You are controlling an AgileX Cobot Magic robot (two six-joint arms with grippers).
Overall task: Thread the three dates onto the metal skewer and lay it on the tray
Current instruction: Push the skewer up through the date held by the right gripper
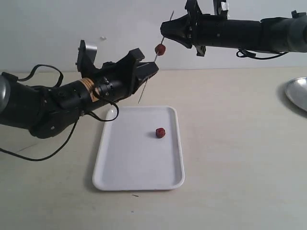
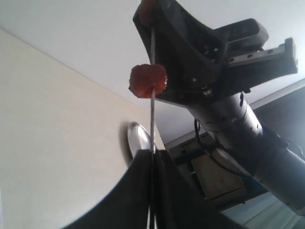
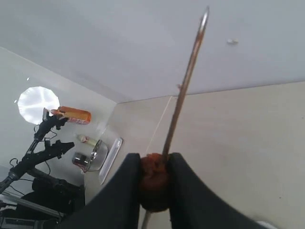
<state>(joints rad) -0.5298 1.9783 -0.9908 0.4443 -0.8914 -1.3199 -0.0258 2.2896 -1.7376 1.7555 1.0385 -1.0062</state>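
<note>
Right pincer (image 3: 153,164) pinches one date (image 3: 153,186) threaded on the metal skewer (image 3: 186,81).

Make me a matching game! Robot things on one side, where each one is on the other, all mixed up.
1 metal skewer
2 loose date
3 silver dish
4 topmost date

a on the white tray
b pinched by the right gripper
c clamped in the left gripper
d at the exterior view's right edge

Pairs: 1c, 2a, 3d, 4b

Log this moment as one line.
left gripper: shut on metal skewer | right gripper: shut on skewered date | second date: threaded | third date: on tray
</note>
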